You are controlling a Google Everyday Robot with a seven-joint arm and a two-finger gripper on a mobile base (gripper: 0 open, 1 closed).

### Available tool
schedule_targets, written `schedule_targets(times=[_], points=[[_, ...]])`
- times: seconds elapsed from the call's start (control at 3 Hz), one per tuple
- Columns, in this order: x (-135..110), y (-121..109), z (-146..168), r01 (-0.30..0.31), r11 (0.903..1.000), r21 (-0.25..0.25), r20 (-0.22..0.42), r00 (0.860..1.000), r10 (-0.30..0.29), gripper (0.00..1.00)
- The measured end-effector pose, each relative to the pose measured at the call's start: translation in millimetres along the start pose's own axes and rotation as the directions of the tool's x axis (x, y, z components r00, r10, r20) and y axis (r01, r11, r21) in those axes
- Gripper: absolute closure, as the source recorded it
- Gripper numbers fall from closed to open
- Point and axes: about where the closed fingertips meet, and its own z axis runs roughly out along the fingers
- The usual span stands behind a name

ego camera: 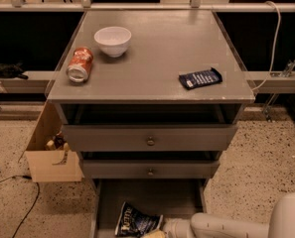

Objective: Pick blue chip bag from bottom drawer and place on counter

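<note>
The blue chip bag (134,219) lies crumpled at the front of the open bottom drawer (152,197), at the bottom edge of the camera view. My gripper (157,230) sits low in the drawer, right beside the bag's right end, on the white arm (226,227) coming in from the lower right. Most of the gripper is cut off by the frame edge. The counter (157,58) is the flat grey top of the cabinet above.
On the counter stand a white bowl (112,40), a tipped orange can (80,64) and a small flat dark-blue packet (200,78). Two upper drawers with round knobs (150,141) are shut. An open cardboard box (50,155) stands left of the cabinet.
</note>
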Motion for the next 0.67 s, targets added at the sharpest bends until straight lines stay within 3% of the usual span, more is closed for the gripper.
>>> schedule_targets(times=[0.67], points=[[0.1, 1.1, 8.7, 0.028, 0.9994, 0.018, 0.003, 1.000, -0.028, 0.00]])
